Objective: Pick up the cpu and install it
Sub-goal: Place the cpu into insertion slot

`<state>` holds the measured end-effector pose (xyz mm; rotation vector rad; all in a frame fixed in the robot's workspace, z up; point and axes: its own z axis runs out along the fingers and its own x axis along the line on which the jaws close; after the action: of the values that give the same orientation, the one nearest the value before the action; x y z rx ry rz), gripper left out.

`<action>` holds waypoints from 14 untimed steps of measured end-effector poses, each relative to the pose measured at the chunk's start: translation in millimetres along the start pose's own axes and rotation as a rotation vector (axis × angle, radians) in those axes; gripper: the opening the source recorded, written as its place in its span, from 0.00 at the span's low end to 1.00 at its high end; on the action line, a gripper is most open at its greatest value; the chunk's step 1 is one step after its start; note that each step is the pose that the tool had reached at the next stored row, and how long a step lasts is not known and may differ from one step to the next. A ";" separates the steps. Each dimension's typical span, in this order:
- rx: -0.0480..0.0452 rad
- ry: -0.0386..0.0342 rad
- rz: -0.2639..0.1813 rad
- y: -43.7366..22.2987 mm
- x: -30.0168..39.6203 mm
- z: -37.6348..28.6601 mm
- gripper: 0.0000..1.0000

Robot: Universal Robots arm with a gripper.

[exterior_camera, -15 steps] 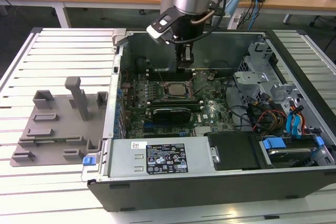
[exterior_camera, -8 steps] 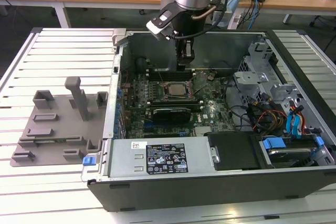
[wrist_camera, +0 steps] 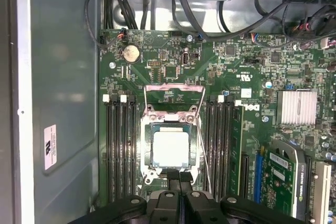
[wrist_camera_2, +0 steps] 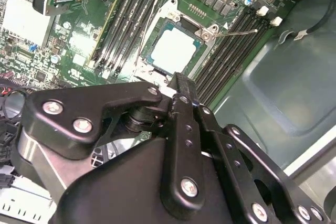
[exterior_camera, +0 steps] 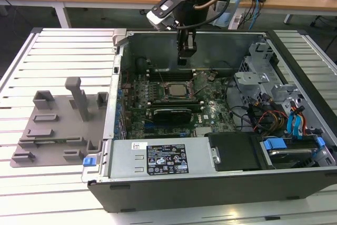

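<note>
cpu (wrist_camera: 174, 149) in socket (wrist_camera: 145, 153), gripper (wrist_camera: 179, 176) above

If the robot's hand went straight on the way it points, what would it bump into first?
Probably the cpu, the silvery square lying in the socket on the green board. The hand points at the cpu's edge, so it might hit the socket frame there instead; depth is unclear.

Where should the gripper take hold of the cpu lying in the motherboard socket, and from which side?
Come straight down from above and pinch two opposite thin edges of the cpu. It lies flat, silvery top up, in the socket, so probably only its rim offers a hold.
</note>
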<state>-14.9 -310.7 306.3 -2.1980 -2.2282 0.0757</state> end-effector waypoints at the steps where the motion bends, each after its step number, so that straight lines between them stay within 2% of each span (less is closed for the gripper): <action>1: 0.0000 0.0003 0.000 0.0 0.0 -0.1 0.11; 14: 0.0000 0.0004 0.000 0.0 0.0 -0.2 0.11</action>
<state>-14.9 -310.7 306.5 -2.1979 -2.2280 0.0753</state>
